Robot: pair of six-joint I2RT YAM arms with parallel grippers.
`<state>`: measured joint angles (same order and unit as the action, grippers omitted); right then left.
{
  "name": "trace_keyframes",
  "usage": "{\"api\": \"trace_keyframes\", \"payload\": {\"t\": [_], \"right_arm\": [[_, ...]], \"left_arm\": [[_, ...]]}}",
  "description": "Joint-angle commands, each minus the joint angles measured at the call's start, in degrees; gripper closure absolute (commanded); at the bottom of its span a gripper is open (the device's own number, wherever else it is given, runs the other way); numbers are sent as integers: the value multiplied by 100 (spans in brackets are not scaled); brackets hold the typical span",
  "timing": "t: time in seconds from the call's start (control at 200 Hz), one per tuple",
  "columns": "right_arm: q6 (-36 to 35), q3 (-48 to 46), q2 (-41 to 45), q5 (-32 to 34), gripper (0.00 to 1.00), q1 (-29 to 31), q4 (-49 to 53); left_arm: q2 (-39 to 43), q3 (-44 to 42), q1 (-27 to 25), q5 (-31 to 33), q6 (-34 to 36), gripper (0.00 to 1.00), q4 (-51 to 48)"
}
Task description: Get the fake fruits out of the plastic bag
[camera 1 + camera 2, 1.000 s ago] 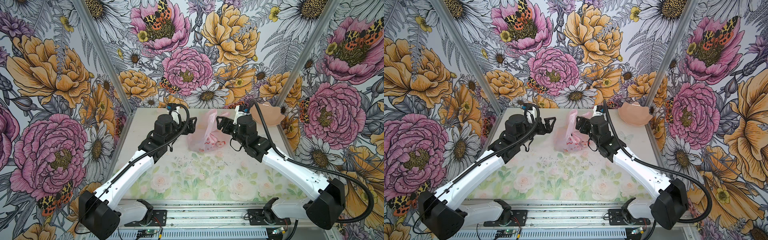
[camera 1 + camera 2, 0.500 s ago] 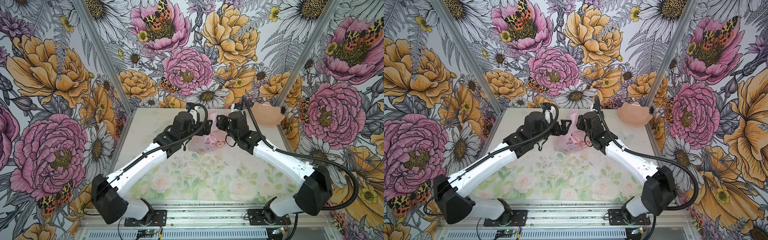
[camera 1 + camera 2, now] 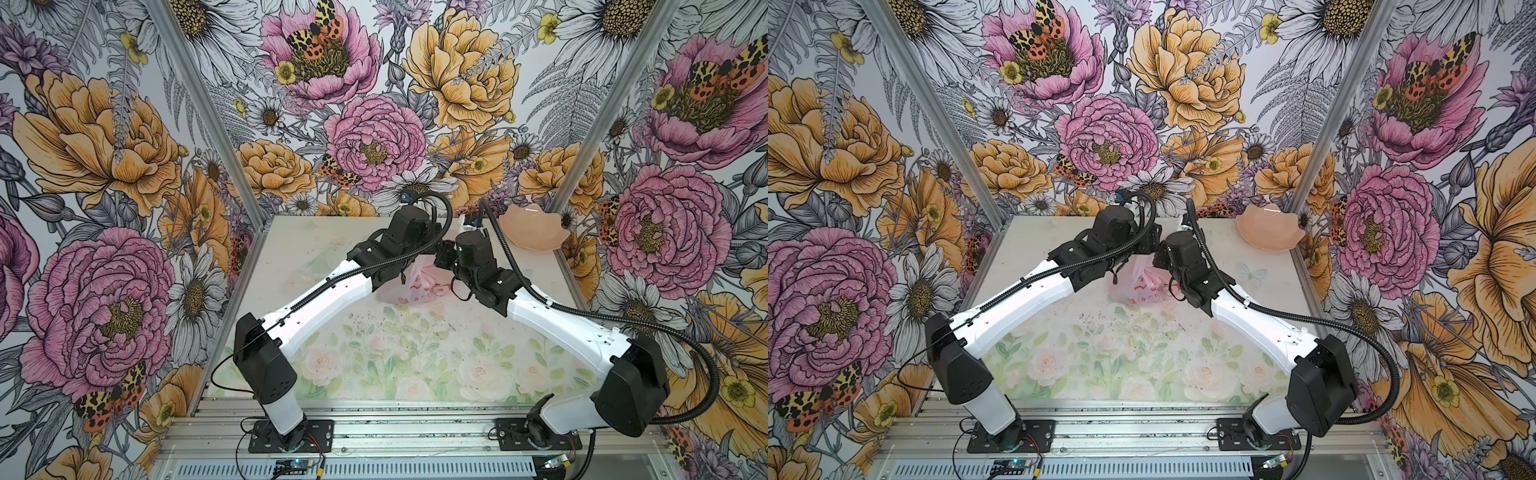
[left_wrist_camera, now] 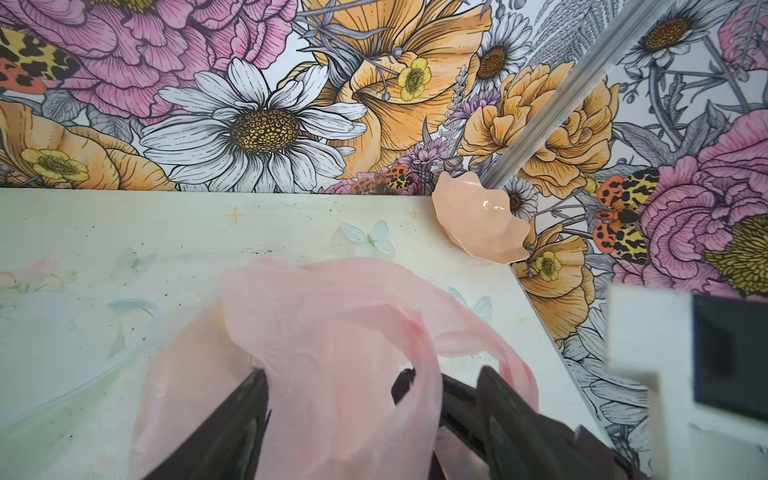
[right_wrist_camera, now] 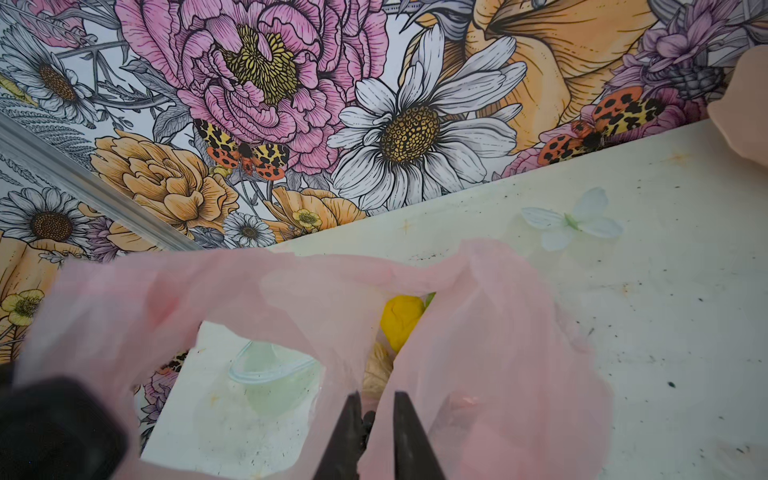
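Left end effector (image 4: 332, 378), fingers apart, straddled the plastic bag (image 3: 415, 286) toward 12 o'clock on the surface (image 3: 374, 353); right end effector (image 5: 376, 399) nearly together, though I couldn't tell its grip; fake fruits (image 5: 401, 320) inside.

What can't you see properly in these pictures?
- Fake fruits: right wrist view, the plastic bag hides all but yellow and cream bits.
- Left tool, right tool: both top views, black wrists cover their tips.
- Right tool's grip on the bag: unclear, film blurs it.
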<state>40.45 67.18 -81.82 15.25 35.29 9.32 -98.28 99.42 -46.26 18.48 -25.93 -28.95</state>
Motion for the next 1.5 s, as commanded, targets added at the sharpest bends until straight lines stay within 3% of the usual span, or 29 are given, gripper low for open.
{"api": "trace_keyframes", "payload": {"t": [0.0,0.215,0.34,0.54,0.686,0.951,1.101,1.171,1.231,1.316,1.406,1.491], "right_arm": [[-142,-62,302,-9,86,57,-308],[-252,-183,576,133,92,12,-315],[-283,-279,839,87,96,-199,-308],[41,-602,1441,-657,99,-843,-315],[62,-1109,1728,-721,99,-1044,-347],[551,-2831,1628,-1038,100,-1288,-1584],[486,-3022,1708,-800,100,-1305,-1487],[349,-2962,1795,-830,100,-1305,-1391],[250,-2900,1858,-853,100,-1294,-1300],[83,-2829,1904,-909,100,-1279,-1227],[-32,-2785,1967,-923,100,-1229,-1183],[-130,-2761,2011,-897,100,-1159,-1153]], "left_arm": [[-147,233,106,117,-193,27,-422],[-63,0,598,-552,-642,64,-445],[386,-511,947,-1113,-491,89,-9],[1922,-2453,1909,-1749,-734,94,1447],[2690,-4032,2615,-2255,-1249,95,2585],[2235,-5327,2788,-2667,-1608,92,3435],[2104,-5202,2763,-2540,-1358,86,2772],[2232,-4946,2631,-2092,-1113,74,2099],[2399,-4706,2547,-1652,-995,56,1521],[2629,-4316,2433,-1187,-881,41,718],[2771,-3751,2196,-412,-831,29,-203],[2771,-3151,1891,267,-708,23,-958]]}}
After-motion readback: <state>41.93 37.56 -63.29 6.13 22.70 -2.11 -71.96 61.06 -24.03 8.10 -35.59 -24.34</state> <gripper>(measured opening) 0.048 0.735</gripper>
